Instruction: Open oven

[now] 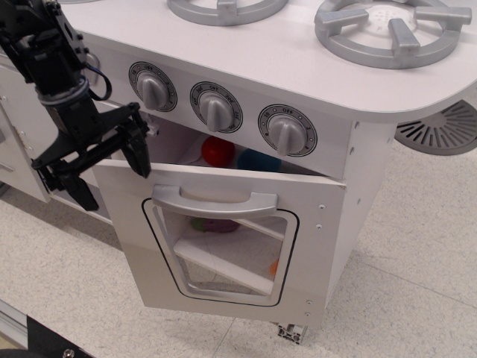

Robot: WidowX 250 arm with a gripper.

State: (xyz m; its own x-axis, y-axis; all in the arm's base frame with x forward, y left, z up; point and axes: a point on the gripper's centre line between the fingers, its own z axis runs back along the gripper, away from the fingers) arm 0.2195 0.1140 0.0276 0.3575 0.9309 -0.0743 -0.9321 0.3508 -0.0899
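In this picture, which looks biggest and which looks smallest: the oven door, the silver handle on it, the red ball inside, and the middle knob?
1. The oven door looks biggest by far.
2. The silver handle.
3. The middle knob.
4. The red ball, but it is partly hidden behind the door, so knob versus ball is unsure.

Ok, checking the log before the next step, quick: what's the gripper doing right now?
Gripper: open, holding nothing, fingers spread at the free left edge of the oven door, which is swung open.

Single close, high view over oven [223, 239]
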